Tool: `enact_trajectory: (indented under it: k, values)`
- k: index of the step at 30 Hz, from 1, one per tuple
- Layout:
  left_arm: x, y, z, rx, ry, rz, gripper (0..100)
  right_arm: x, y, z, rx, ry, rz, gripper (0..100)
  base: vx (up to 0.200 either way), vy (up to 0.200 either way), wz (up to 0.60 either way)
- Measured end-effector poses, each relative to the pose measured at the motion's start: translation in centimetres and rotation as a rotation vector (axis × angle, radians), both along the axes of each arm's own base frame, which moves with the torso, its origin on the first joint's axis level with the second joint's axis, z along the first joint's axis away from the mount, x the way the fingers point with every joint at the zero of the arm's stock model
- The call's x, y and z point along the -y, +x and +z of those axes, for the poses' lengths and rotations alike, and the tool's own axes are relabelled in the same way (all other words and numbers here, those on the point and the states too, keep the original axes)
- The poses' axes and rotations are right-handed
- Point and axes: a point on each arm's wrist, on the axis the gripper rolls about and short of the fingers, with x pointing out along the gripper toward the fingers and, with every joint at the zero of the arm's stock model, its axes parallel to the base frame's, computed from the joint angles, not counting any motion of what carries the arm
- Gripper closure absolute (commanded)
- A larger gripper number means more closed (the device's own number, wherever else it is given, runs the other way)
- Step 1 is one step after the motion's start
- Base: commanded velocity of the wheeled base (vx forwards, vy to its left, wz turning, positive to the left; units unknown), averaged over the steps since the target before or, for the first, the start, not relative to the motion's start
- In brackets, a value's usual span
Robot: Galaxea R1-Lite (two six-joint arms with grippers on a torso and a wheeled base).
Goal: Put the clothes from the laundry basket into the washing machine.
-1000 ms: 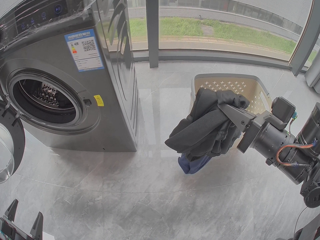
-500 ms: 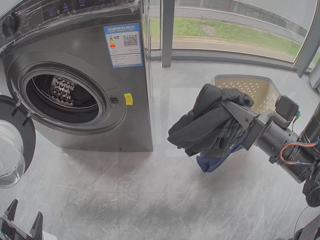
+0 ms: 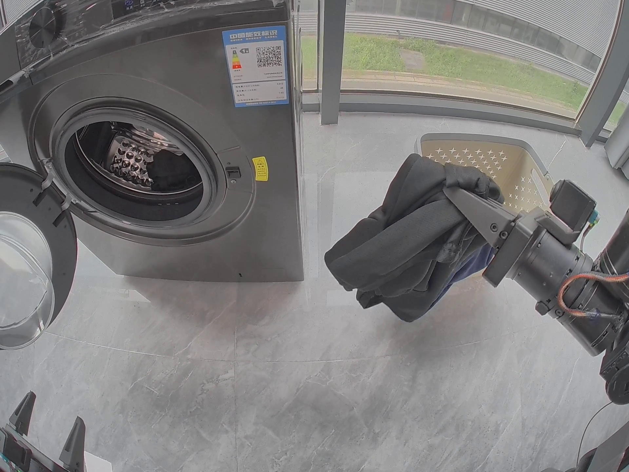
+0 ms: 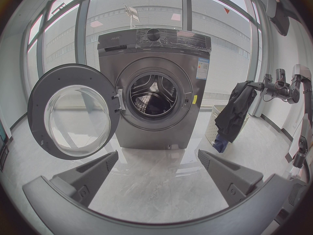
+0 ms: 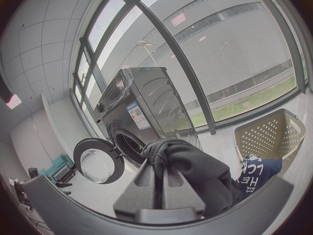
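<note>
The right gripper (image 3: 462, 199) is clamped on a bundle of dark grey fabric clothes (image 3: 400, 250). The bundle hangs in the air above the grey marble-pattern floor (image 3: 295, 388), between the washing machine and the basket. A blue printed garment (image 5: 257, 177) hangs beneath the dark fabric. The beige plastic laundry basket with star-shaped perforations (image 3: 504, 165) stands on the floor just behind the bundle. The grey front-loading washing machine (image 3: 164, 67) stands to the left, well apart from the bundle. Its round glass-windowed door (image 3: 26, 257) is swung open to the left, exposing the steel drum (image 3: 131, 162). The left gripper (image 4: 157, 154) sits low in front of the machine, its 2 fingers spread apart with nothing between them.
</note>
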Motion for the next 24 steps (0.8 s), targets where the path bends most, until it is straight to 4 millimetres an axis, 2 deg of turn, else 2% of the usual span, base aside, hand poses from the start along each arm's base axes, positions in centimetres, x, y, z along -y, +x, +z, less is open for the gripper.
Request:
enact_trajectory:
  k: [24]
  values:
    - [0.00, 0.00, 0.00, -0.001, -0.003, 0.000, 0, 0.99, 0.65, 0.14, 0.003, 0.003, -0.052, 100, 0.000, 0.200, 0.00]
